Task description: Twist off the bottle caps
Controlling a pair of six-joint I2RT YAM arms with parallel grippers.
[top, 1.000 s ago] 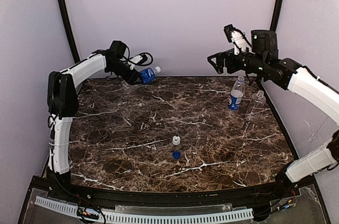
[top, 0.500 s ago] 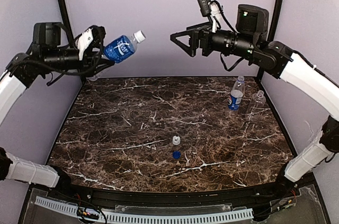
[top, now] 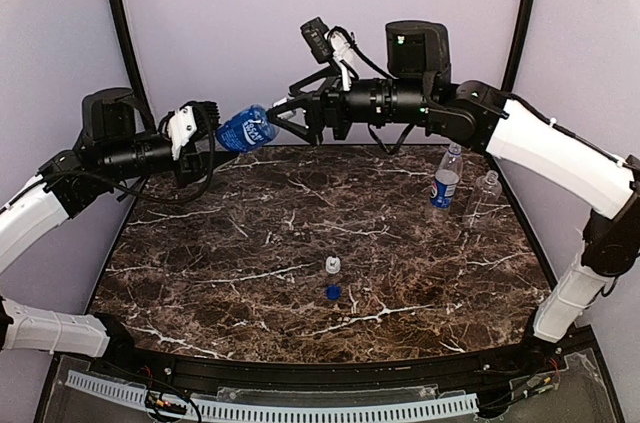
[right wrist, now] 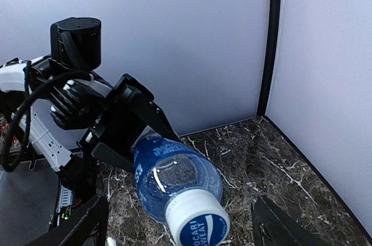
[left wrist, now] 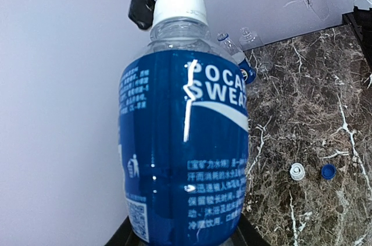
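Observation:
My left gripper (top: 205, 138) is shut on the blue-label bottle (top: 246, 129) and holds it in the air, nearly level, neck to the right. The bottle fills the left wrist view (left wrist: 186, 141) with its white cap (left wrist: 179, 9) screwed on. My right gripper (top: 285, 119) is open, a finger on each side of that cap (right wrist: 197, 223), not touching it. The Pepsi bottle (top: 446, 178) and the unlabelled bottle (top: 483, 198) stand capless at the back right. A loose white cap (top: 333, 264) and a blue cap (top: 333, 292) lie at the table's middle.
The dark marble table (top: 220, 243) is closed in by lilac walls at the back and both sides, with black corner posts (top: 520, 3). Both arms reach across the back of the table above its surface.
My left arm has brought the bottle higher. My right gripper has travelled left to the bottle's neck and now straddles the cap.

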